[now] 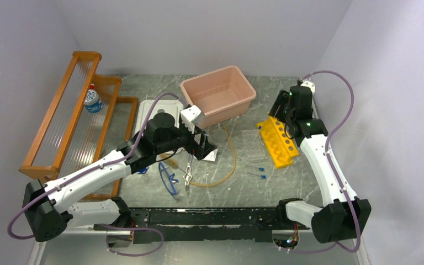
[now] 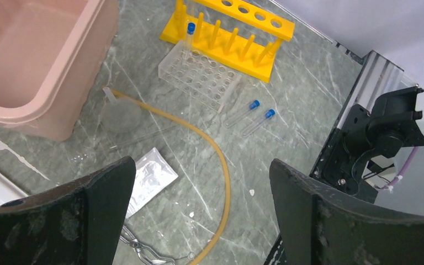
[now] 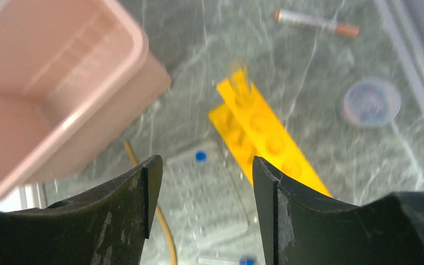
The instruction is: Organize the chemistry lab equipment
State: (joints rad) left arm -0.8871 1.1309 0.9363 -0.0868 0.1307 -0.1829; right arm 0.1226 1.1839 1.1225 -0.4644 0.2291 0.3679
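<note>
My left gripper (image 1: 203, 144) is open and empty, hovering over the white packet (image 1: 211, 155) and the tan rubber tube (image 1: 227, 163). In the left wrist view the gripper (image 2: 201, 171) frames the packet (image 2: 146, 179), the tube (image 2: 199, 130) and a metal tool (image 2: 143, 251). Two blue-capped tubes (image 2: 251, 117) lie beside a clear rack (image 2: 199, 69). Blue-framed safety glasses (image 1: 167, 178) and the metal forceps (image 1: 188, 168) lie near the front. My right gripper (image 1: 282, 109) is open and empty above the yellow tube rack (image 1: 277, 142); its wrist view (image 3: 205, 163) is blurred.
A pink tub (image 1: 218, 95) stands at the back centre beside a white tray (image 1: 152, 107). The orange slatted shelf (image 1: 69, 118) holds a small bottle (image 1: 92, 98) at the left. A pen-like stick (image 3: 314, 22) and a round clear lid (image 3: 371, 102) lie at the far right.
</note>
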